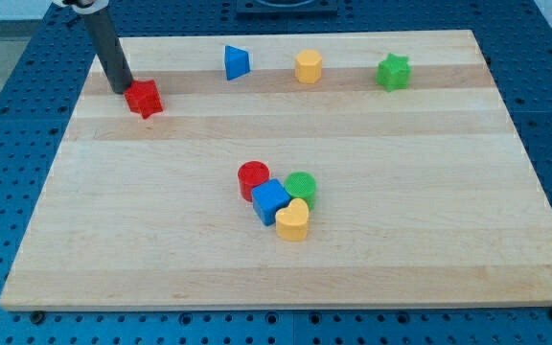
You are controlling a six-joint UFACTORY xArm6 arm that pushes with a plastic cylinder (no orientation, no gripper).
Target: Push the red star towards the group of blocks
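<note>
The red star (144,98) lies near the board's upper left. My tip (121,90) stands just at its left side, touching or almost touching it. The group of blocks sits at the board's middle, lower down and to the right: a red cylinder (253,179), a blue cube (270,201), a green cylinder (301,187) and a yellow heart (293,221), all packed together.
Along the top of the wooden board (429,240) lie a blue triangular block (237,62), a yellow hexagonal block (308,66) and a green star (393,72). The board rests on a blue perforated table.
</note>
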